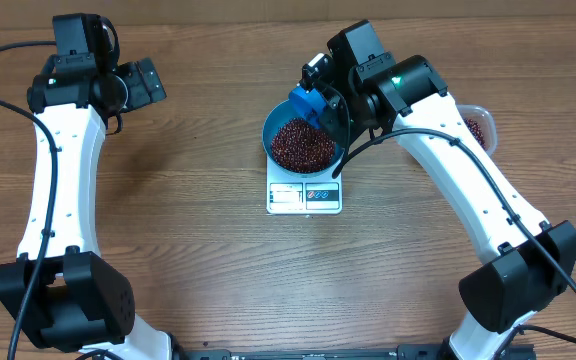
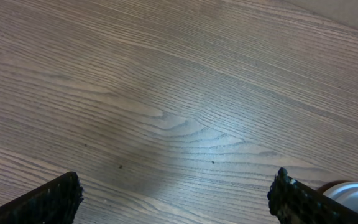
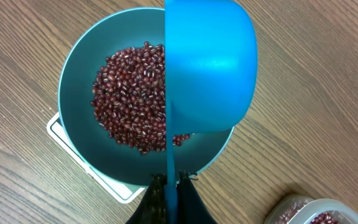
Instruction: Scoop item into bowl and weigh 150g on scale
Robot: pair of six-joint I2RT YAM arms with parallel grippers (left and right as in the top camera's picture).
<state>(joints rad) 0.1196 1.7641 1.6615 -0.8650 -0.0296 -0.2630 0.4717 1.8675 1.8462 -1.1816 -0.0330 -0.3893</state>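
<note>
Wood-grain table [image 1: 188, 200]. Red-brown beans [image 3: 129, 93] heap in the bowl [image 3: 73, 124] on the scale [image 1: 304, 197]. Scoop [image 3: 210, 68] clamped in right gripper [image 3: 169, 186]; left gripper [image 2: 179, 205] gapes

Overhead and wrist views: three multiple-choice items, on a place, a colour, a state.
1. The round deep blue bowl stands: A) on the small white square scale B) on bare wood C) on a tray.
2. The small plastic scoop in the right claw is: A) red B) blue C) white.
3. The left claw is: A) open B) shut on the scoop C) shut on the bowl.
1A, scale edge shows beneath; 2B, blue in the wrist view; 3A, fingers stand far apart.
</note>
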